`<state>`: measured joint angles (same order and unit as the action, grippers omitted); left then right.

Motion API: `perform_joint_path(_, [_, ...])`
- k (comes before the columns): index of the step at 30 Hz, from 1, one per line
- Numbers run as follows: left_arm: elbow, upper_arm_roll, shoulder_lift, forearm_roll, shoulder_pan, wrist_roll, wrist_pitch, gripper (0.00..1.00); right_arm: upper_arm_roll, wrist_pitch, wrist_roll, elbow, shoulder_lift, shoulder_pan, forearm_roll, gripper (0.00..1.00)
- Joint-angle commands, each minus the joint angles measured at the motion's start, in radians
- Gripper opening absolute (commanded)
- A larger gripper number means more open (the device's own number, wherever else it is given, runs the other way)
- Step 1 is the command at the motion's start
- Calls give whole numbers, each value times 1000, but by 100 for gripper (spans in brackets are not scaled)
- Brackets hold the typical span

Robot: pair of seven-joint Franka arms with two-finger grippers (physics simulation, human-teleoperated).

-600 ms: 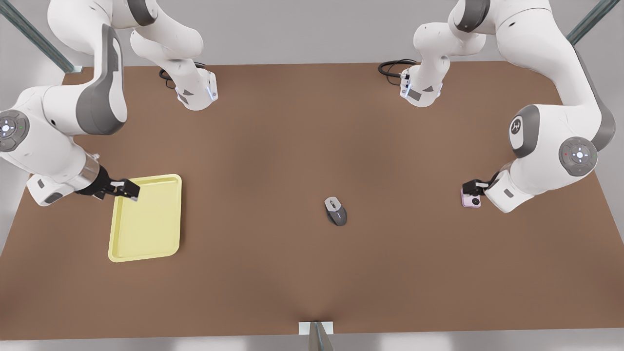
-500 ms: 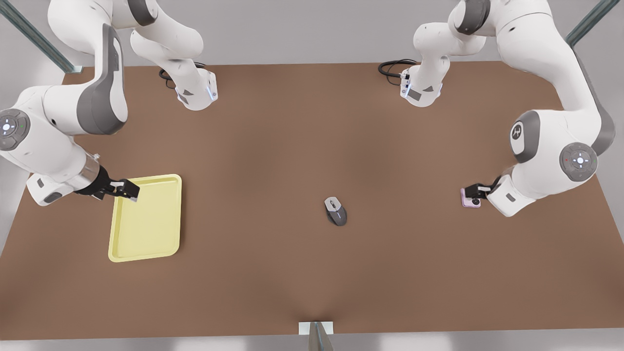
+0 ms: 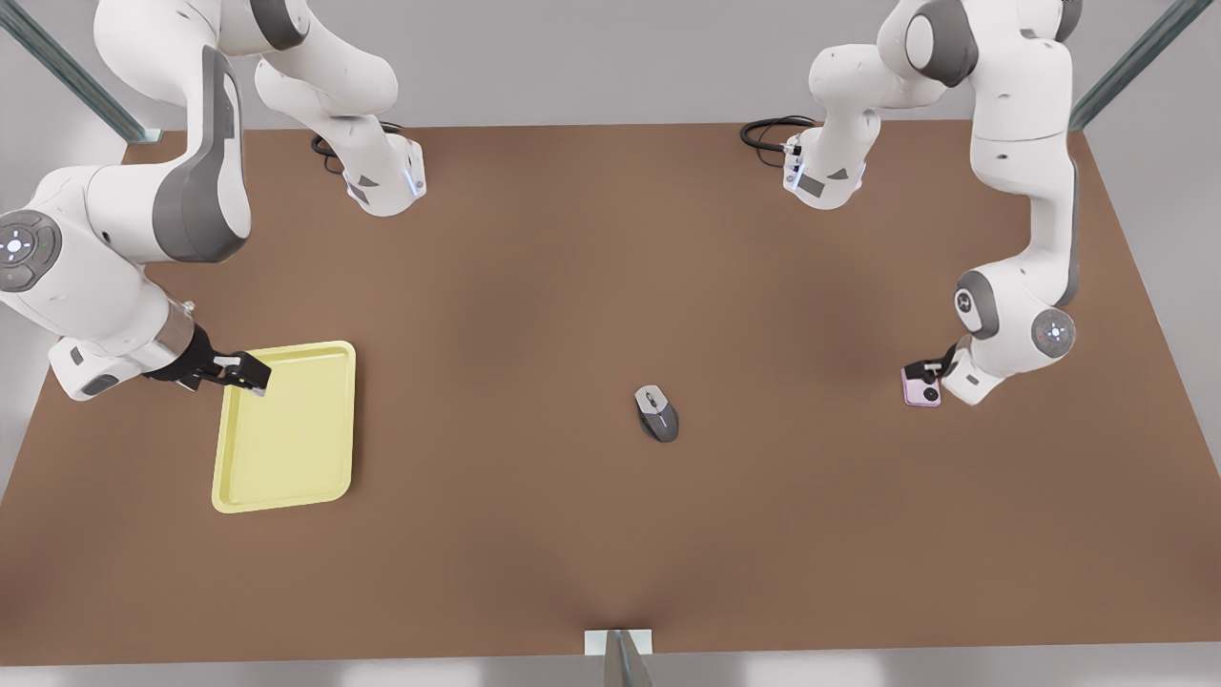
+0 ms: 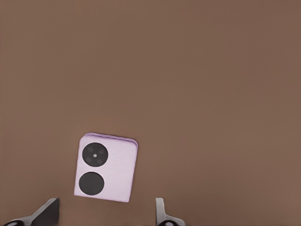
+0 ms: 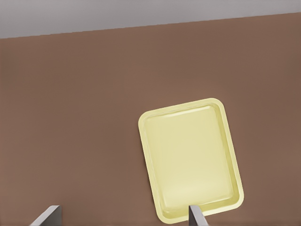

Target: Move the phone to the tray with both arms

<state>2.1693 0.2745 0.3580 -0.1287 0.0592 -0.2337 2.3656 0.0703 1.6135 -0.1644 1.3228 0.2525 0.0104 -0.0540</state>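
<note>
My right gripper (image 3: 250, 371) hangs spread over the near corner of the tray (image 3: 286, 458), waiting. My left gripper (image 3: 925, 372), fingers spread, is just above the phone (image 3: 920, 388), whose long axis runs straight away from my fingertips. The mouse (image 3: 656, 412) sits between us, probably clear of any handover.

The front view looked down from above on the whole table (image 3: 610, 534). The left wrist view faced straight down, close over the phone (image 4: 107, 167); the right wrist view looked obliquely, from higher, at the tray (image 5: 190, 157), both shared with the front view.
</note>
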Motion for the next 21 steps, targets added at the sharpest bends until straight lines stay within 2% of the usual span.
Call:
perform_joint_path(1, [21,3,15,-9,-4,-317,258,100,0,2,-21,-1,-1,-1,0,100])
perform_joint_path(7, [27,3,68,-9,-4,-319,287,100,0,2,-21,-1,-1,0,0,100])
perform_joint_path(21, [53,-9,99,-46,-1,-315,276,100,-4,-18,-20,-10,-2,-3,0,100])
